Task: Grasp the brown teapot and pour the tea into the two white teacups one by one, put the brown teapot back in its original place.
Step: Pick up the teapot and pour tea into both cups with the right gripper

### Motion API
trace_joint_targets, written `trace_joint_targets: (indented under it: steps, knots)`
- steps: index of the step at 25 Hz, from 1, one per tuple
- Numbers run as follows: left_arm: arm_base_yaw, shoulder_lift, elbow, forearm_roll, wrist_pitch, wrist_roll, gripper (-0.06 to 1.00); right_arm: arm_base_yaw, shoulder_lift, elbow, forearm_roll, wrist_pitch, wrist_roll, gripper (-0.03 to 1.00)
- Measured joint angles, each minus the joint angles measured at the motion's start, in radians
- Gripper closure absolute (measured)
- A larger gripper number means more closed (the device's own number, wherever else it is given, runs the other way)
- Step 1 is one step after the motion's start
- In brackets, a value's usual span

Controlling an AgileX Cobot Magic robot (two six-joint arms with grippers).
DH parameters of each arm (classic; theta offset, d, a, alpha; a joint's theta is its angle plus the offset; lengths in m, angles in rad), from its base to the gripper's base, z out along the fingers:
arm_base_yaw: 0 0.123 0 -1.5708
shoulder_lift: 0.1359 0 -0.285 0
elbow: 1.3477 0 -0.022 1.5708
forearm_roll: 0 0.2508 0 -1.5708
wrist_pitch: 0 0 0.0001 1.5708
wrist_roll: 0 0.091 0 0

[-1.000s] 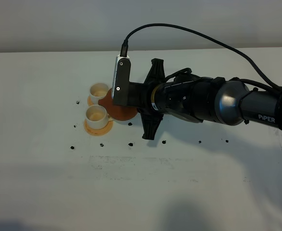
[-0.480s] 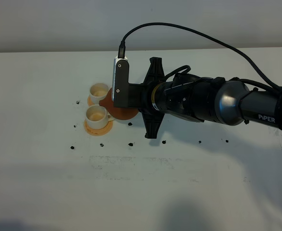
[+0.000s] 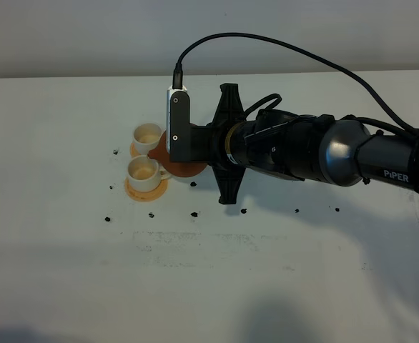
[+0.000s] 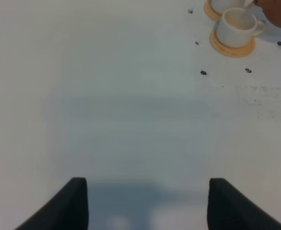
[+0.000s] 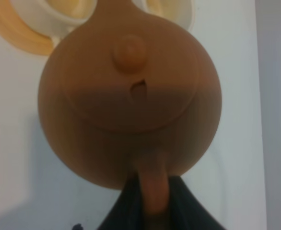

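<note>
My right gripper [image 5: 155,205] is shut on the loop handle of the brown teapot [image 5: 131,96], which fills the right wrist view with its knobbed lid facing the camera. From above, the teapot [image 3: 182,168] hangs just right of the two white teacups, mostly hidden under the wrist. The far cup [image 3: 147,134] and the near cup [image 3: 144,171] stand upright on orange-tan coasters [image 3: 146,191]. Both cup rims [image 5: 68,9] [image 5: 174,9] show past the teapot. My left gripper [image 4: 147,182] is open over bare table, well away from the near cup [image 4: 236,28].
The white table [image 3: 217,271] carries small dark specks [image 3: 194,214] in front of the cups and the arm. The bulky right arm [image 3: 324,150] stretches from the right edge across the middle. A black cable [image 3: 281,50] arcs above it.
The right wrist has rolled a little and shifted slightly left, so less of the teapot shows beneath it. The cups and the left gripper have not moved.
</note>
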Motion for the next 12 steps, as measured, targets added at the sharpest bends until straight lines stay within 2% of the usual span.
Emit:
trace_joint_targets:
  steps: [12]
  knots:
    - [0.0,0.0,0.0,0.0,0.0,0.0,0.42,0.0,0.0,0.0,-0.045,-0.001,0.0,0.85]
